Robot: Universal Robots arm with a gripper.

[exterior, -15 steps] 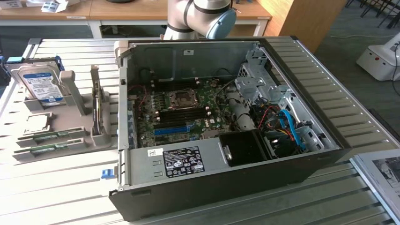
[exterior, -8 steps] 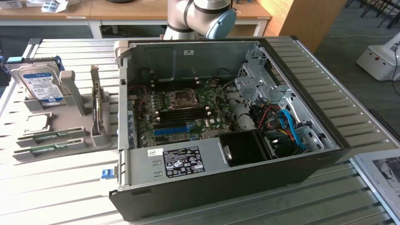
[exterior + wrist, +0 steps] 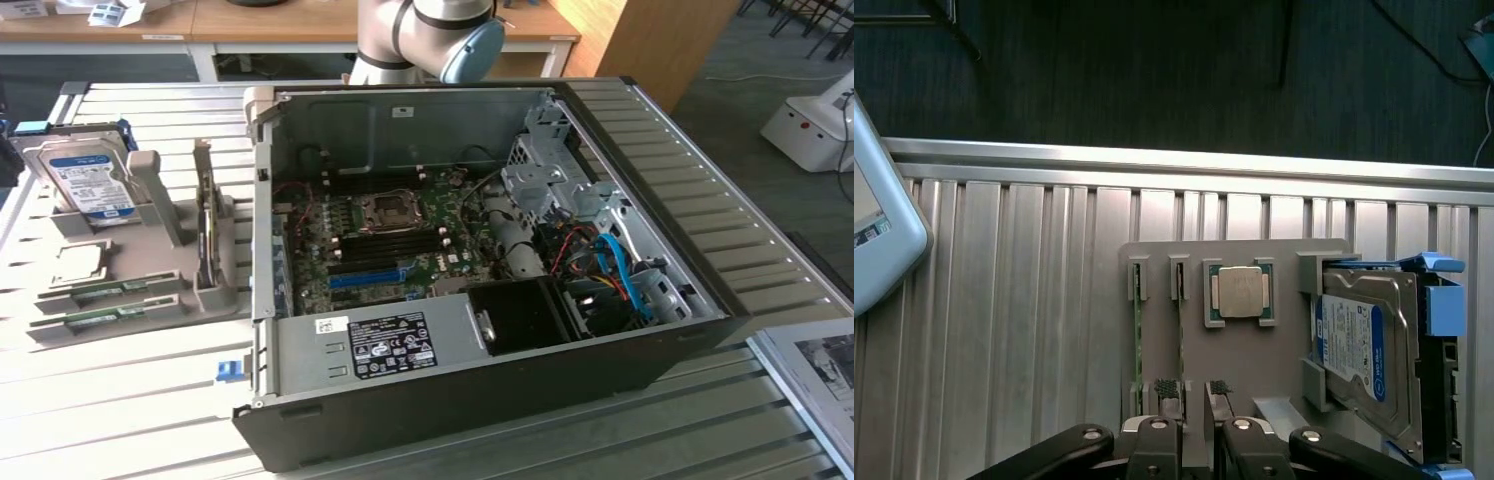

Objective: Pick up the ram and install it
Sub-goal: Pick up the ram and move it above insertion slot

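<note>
Hand: your hand (image 3: 1193,392) hangs over the grey holder (image 3: 1194,262). Its fingertips (image 3: 1167,388) stand apart with a clear gap between them, and nothing is clamped in that gap.
Ram: two ram sticks lie side by side in the holder's narrow grooves, the outer ram stick (image 3: 1137,340) near the holder's edge and the inner ram stick (image 3: 1179,335) closer to its middle. Both sit in the holder, and neither is lifted.
Nearest to hand: one fingertip shows right at the end of the inner ram stick. You cannot tell from here whether it touches.
Processor chip: the processor chip (image 3: 1239,292) sits in a square pocket of the holder, just beside the inner ram stick.
Hard drive: the silver hard drive (image 3: 1364,350) with a blue label leans at the end of the holder away from the ram grooves.
Computer case: the open computer case (image 3: 467,410) rests just beside the holder, with the motherboard (image 3: 441,262) exposed inside.
Surface: holder and case share the ribbed metal surface (image 3: 1004,330).
Arm: the arm (image 3: 427,35) stands past the case, on the side away from the exterior camera.
</note>
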